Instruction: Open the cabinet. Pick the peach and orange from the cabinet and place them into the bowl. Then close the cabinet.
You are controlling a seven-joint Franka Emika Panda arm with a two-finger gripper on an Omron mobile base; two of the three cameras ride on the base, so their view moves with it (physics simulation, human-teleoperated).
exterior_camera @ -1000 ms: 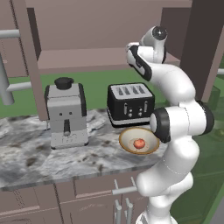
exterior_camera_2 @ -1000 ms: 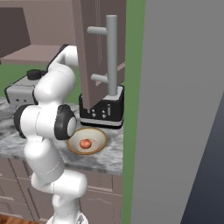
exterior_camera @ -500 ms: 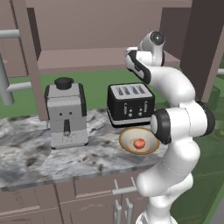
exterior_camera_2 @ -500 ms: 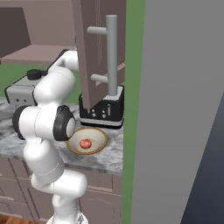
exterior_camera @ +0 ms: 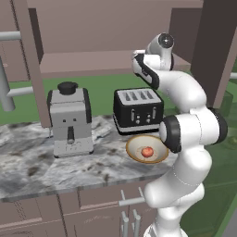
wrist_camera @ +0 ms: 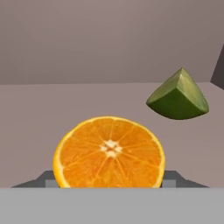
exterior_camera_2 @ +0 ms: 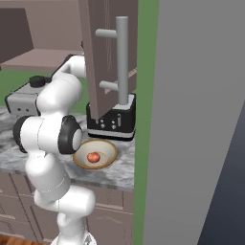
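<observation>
The orange (wrist_camera: 109, 153) lies on the shelf of the open cabinet (exterior_camera: 92, 65), its cut face toward the hand camera. My gripper (wrist_camera: 109, 180) straddles it, with the dark fingertips (wrist_camera: 47, 178) pressed against its left and right sides. My arm (exterior_camera: 185, 92) reaches up into the cabinet between its open doors (exterior_camera_2: 107, 52). Down on the counter, the peach (exterior_camera: 147, 151) rests inside the tan-rimmed bowl (exterior_camera: 134, 155), in front of the toaster. From the right base view the bowl (exterior_camera_2: 107, 160) and the peach (exterior_camera_2: 94, 156) sit below the open door's lower edge.
A dark green pointed fruit (wrist_camera: 178, 96) lies on the shelf behind and to the right of the orange. A black toaster (exterior_camera: 138, 110) and a grey coffee machine (exterior_camera: 69, 120) stand on the marble counter (exterior_camera: 37, 162). The right door's bar handle (exterior_camera_2: 122, 62) hangs near my arm.
The arm's upper joint has dipped slightly toward the shelf. The peach, bowl and doors have not moved.
</observation>
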